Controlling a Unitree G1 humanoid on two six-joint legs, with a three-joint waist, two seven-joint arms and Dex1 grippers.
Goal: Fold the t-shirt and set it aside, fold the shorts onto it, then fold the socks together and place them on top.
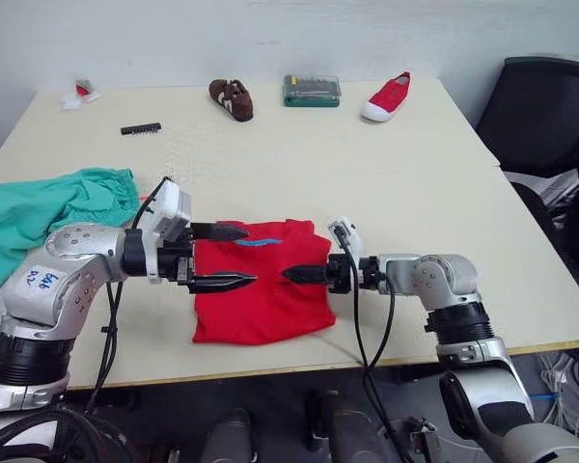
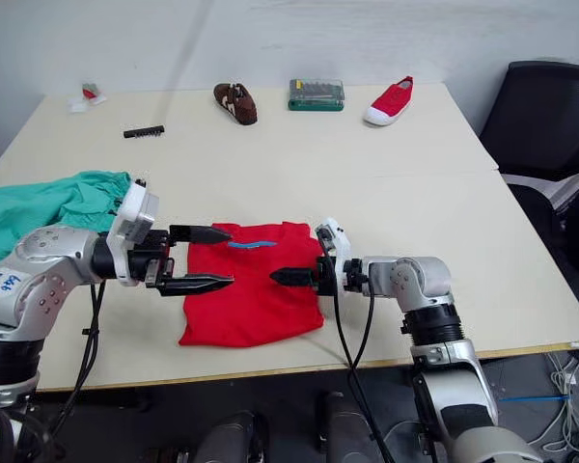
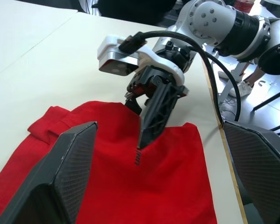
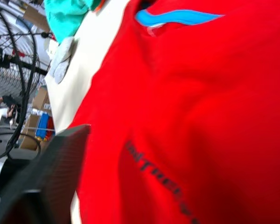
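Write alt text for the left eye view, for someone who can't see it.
A red t-shirt, partly folded, lies at the near edge of a beige table, with the open left gripper and the right gripper over it from either side. Teal shorts are bunched at the left; two shoes and a small case sit along the far edge.

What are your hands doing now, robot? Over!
Left hand open, over red t-shirt. Right hand open, empty, over shirt too. Shirt folded flat on table. Green shorts wait at left. Nothing in the way.
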